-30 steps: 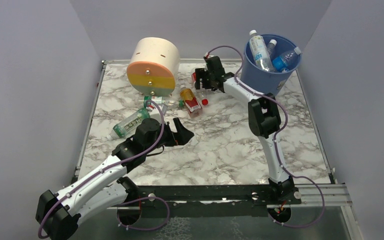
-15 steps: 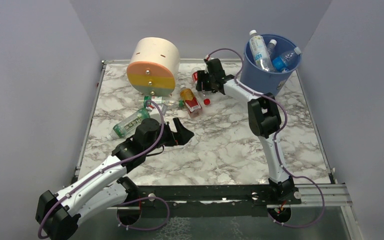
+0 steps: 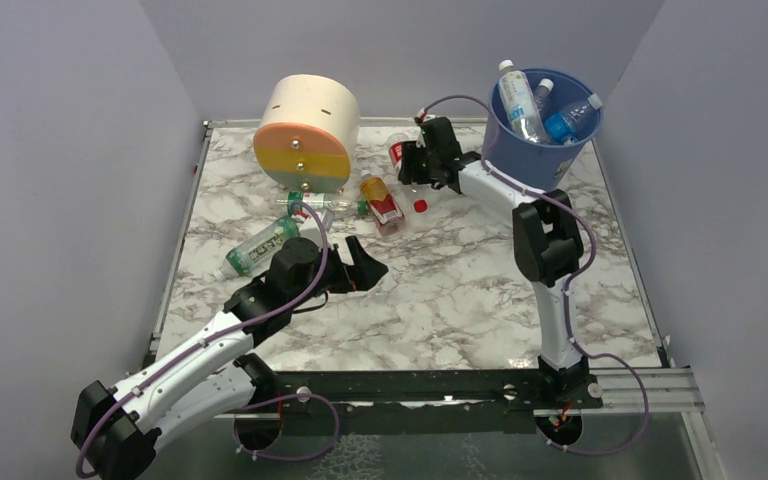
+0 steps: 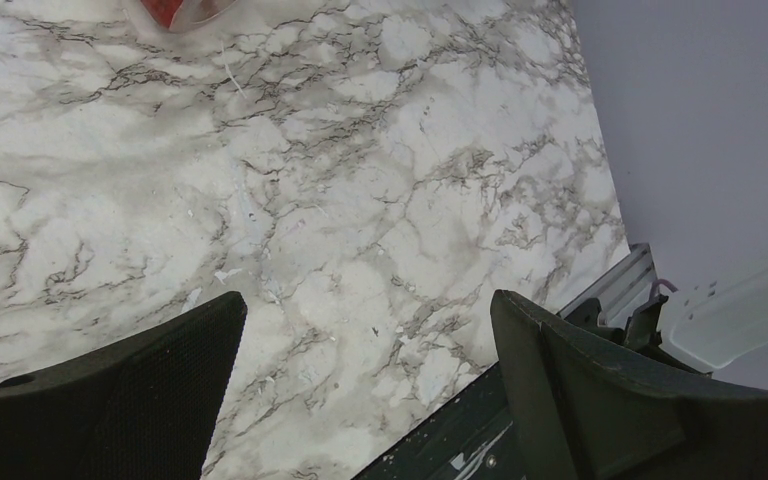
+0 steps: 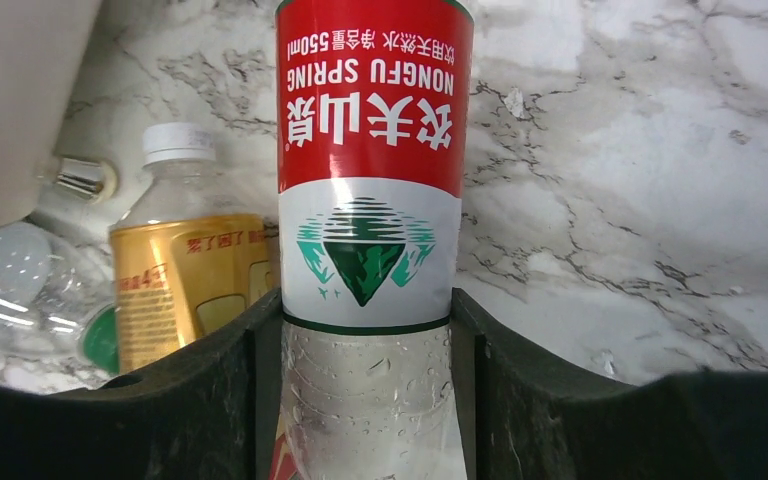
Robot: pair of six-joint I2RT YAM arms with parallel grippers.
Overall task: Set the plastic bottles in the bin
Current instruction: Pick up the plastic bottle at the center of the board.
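My right gripper is shut on a clear plastic bottle with a red and white label. Both fingers press its sides at the back of the table, left of the blue bin. The bin holds three bottles, among them one with a white label and one with a blue label. An orange-tinted bottle lies next to the held one. A green-labelled bottle and a clear one lie further left. My left gripper hangs open over bare marble.
A cream, orange and yellow cylinder lies on its side at the back left, close to the loose bottles. A red cap sits on the held bottle. Grey walls close in the table, and a metal rail runs along the near edge.
The right gripper has closed on the red-labelled bottle and drifted slightly right, toward the bin. The left arm has not moved.
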